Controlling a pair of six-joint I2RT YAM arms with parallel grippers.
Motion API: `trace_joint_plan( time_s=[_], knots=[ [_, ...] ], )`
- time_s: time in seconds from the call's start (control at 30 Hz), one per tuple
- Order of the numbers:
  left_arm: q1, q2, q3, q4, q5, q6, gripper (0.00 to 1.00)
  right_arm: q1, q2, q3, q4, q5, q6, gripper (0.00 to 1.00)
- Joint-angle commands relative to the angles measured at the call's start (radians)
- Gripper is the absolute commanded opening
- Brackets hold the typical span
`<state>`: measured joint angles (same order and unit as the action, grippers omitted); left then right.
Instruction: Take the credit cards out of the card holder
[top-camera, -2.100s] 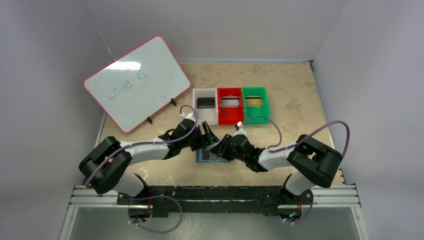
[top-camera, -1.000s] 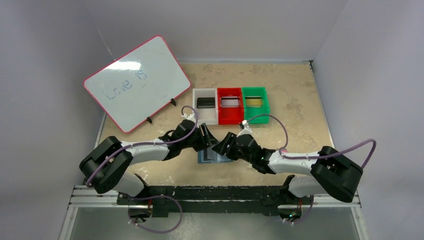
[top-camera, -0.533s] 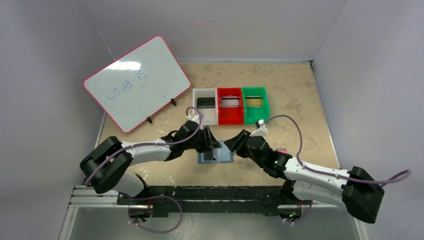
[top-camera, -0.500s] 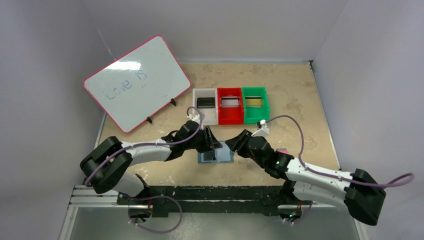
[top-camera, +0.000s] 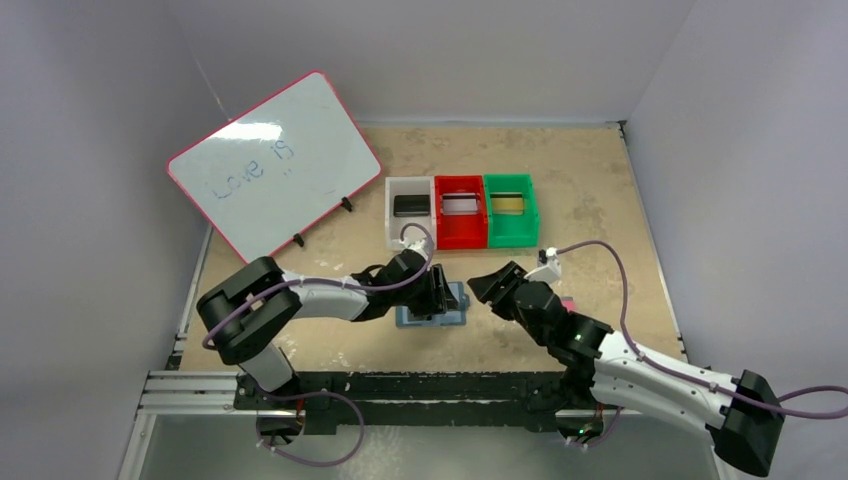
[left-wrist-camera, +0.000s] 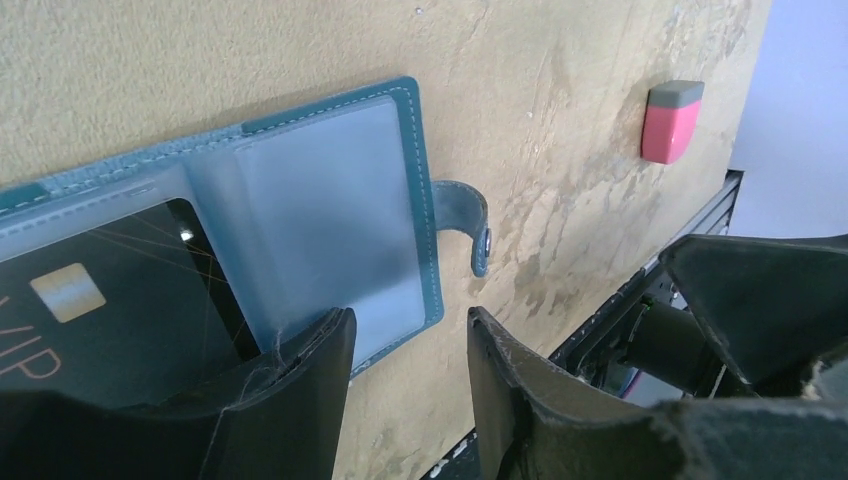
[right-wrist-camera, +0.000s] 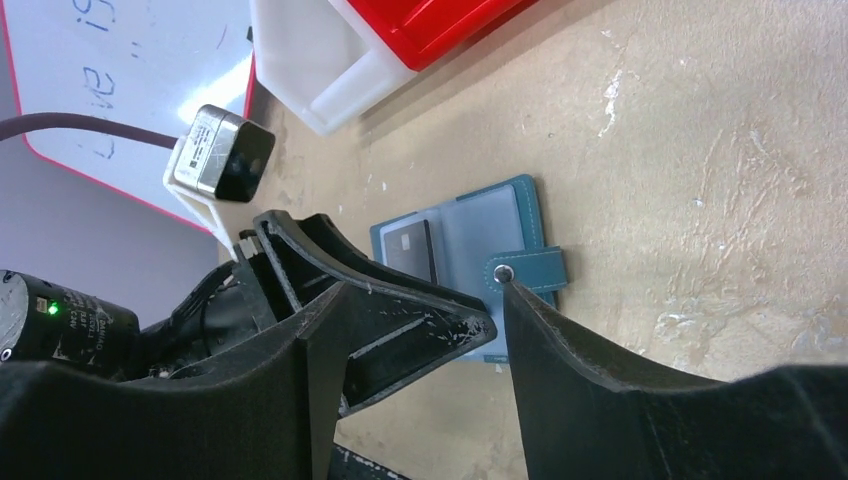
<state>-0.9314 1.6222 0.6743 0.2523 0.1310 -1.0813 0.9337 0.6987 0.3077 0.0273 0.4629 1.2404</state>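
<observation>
The slate-blue card holder (top-camera: 432, 314) lies open on the table. In the left wrist view it (left-wrist-camera: 415, 200) shows a black credit card (left-wrist-camera: 120, 320) in one pocket, an empty clear pocket beside it, and its closing tab (left-wrist-camera: 472, 225) curled up. My left gripper (left-wrist-camera: 405, 335) is open and empty, with one finger over the holder's edge and the other over bare table. My right gripper (right-wrist-camera: 495, 308) is open and empty, just right of the holder (right-wrist-camera: 470, 245). Black (top-camera: 410, 204), silvery-grey (top-camera: 461, 204) and gold (top-camera: 509, 203) cards lie in the bins.
White (top-camera: 392, 228), red (top-camera: 461, 232) and green (top-camera: 512, 232) bins stand in a row behind the holder. A pink-framed whiteboard (top-camera: 275, 165) leans at the back left. A small pink block (left-wrist-camera: 670, 120) lies right of the holder, by my right arm.
My right arm has drawn back to the right, off the holder. My left gripper has moved right, across the open holder towards its tab side.
</observation>
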Motion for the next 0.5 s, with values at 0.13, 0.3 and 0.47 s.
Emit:
trace_joint_plan(
  time_s=[0.13, 0.3, 0.47],
  knots=[
    [-0.009, -0.136, 0.06, -0.144, -0.156, 0.069, 0.49, -0.005, 0.037, 0.034, 0.01, 0.019, -0.014, 0.63],
    [-0.009, -0.282, 0.09, -0.342, -0.357, 0.112, 0.5, -0.004, 0.083, 0.057, 0.081, -0.033, -0.058, 0.7],
    [-0.005, -0.402, 0.076, -0.542, -0.61, 0.098, 0.52, -0.006, 0.149, 0.081, 0.169, -0.103, -0.126, 0.71]
  ],
)
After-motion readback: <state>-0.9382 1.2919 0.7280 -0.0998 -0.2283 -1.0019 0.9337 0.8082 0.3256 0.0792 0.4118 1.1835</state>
